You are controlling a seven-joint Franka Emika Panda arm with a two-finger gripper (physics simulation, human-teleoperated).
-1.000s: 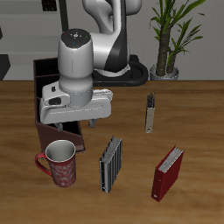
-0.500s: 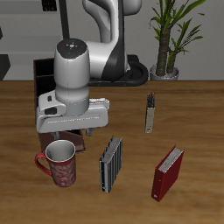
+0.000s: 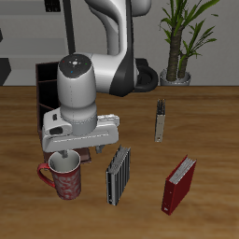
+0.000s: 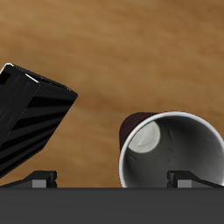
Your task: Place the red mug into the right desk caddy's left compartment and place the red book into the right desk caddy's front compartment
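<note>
Exterior view: wooden table (image 3: 215, 121) before a light wall, potted plant (image 3: 180, 37) behind.

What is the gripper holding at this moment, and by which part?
Nothing is held. The gripper hangs just above the red mug; in the wrist view the mug's rim lies free below it.

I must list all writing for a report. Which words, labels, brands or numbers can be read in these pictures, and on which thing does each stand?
None can be read.
The red mug has only a pale speckled pattern, no letters.
The red book, the grey striped book and the small dark book show no readable title.
The robot arm shows no brand mark.
</note>
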